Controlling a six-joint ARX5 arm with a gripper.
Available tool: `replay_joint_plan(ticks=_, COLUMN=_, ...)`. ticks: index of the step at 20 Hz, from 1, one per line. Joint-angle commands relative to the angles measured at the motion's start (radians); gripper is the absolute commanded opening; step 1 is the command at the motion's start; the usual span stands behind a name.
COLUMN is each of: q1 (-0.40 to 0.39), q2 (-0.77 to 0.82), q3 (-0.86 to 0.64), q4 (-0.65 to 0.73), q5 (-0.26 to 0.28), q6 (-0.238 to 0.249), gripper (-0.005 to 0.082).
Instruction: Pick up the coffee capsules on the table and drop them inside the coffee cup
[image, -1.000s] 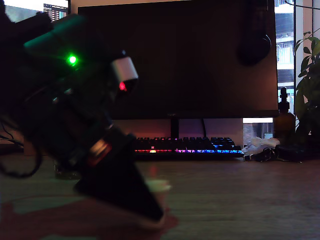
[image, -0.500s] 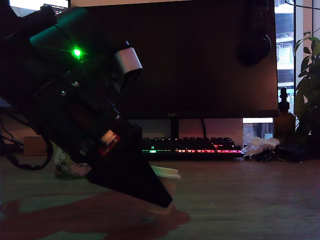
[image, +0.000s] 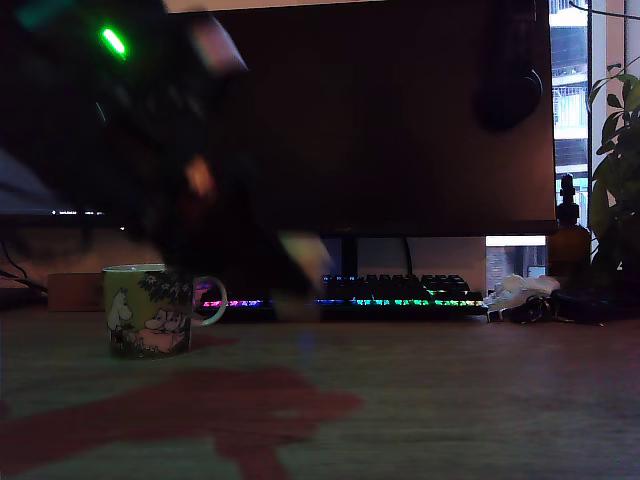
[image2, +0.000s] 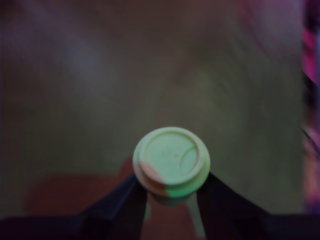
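Observation:
A small cup with a pale lid (image2: 171, 162) fills the middle of the wrist view, rim toward the camera, pinched between my two dark fingers (image2: 125, 206). My gripper (image2: 171, 195) is shut on it, above the brown table (image2: 75, 100). In the exterior view the arm is a dark motion blur; my gripper (image: 293, 275) hangs clear of the table (image: 450, 400), with the small cup only a pale smear (image: 302, 248). The coffee cup (image: 148, 310) stands upright on the table toward the exterior view's left, its handle facing my gripper, which is above it and to its right.
A lit keyboard (image: 400, 295) and a large dark monitor (image: 400, 120) stand behind. A brown bottle (image: 567, 240), a plant (image: 615, 150) and crumpled white items (image: 520, 288) sit at the exterior view's right. A small box (image: 70, 290) is far left.
The arm has risen fast off the table, carrying the small cup up and slightly toward the exterior view's left. The coffee cup, hidden behind the arm before, now shows fully.

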Motion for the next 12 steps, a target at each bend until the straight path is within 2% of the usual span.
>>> replay_joint_plan(ticks=1, q1=0.029, q2=-0.034, q3=0.006, q4=-0.002, q5=0.002, q6=0.01, gripper=0.0208)
replay_joint_plan(ticks=6, q1=0.153, q2=-0.1, q3=0.006, q4=-0.007, q5=0.002, q6=0.011, gripper=0.0208)
replay_joint_plan(ticks=12, q1=0.301, q2=-0.105, q3=0.006, q4=0.004, q5=0.002, q6=0.011, gripper=0.0208)
